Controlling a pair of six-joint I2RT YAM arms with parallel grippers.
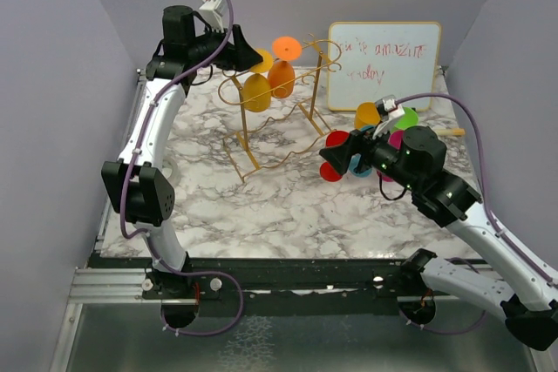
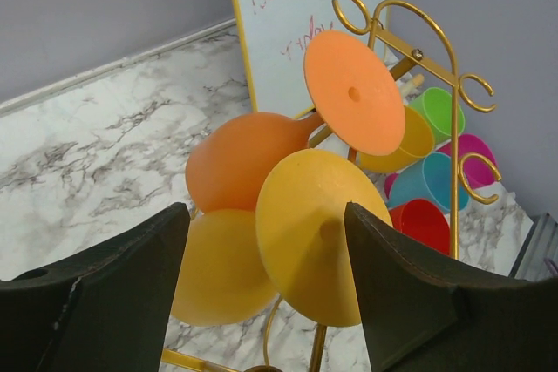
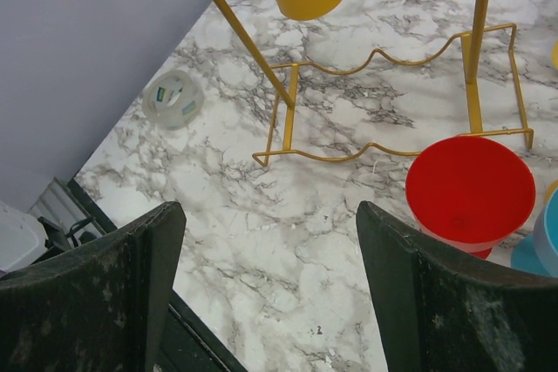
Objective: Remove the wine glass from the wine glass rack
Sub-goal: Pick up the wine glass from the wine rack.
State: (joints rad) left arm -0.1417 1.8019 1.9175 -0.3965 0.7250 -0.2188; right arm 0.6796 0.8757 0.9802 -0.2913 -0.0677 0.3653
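2 glasses hang feet up, bowls down, on the gold rack (image 2: pixel 417 54) at the far side of the table (image 1: pixel 288 206). The left claw (image 2: pixel 266 215) is open, jaws flanking the foot of the yellow glass (image 2: pixel 296 241), no grip. The right claw (image 3: pixel 266 211) is open and empty. Risk: a pinch on the thin foot may slip; a skewed pull may snag the stem, jolt the orange glass (image 2: pixel 244 158) or tip the rack. The yellow glass tilts: its long axis runs from the foot, facing the left claw, down to the bowl.
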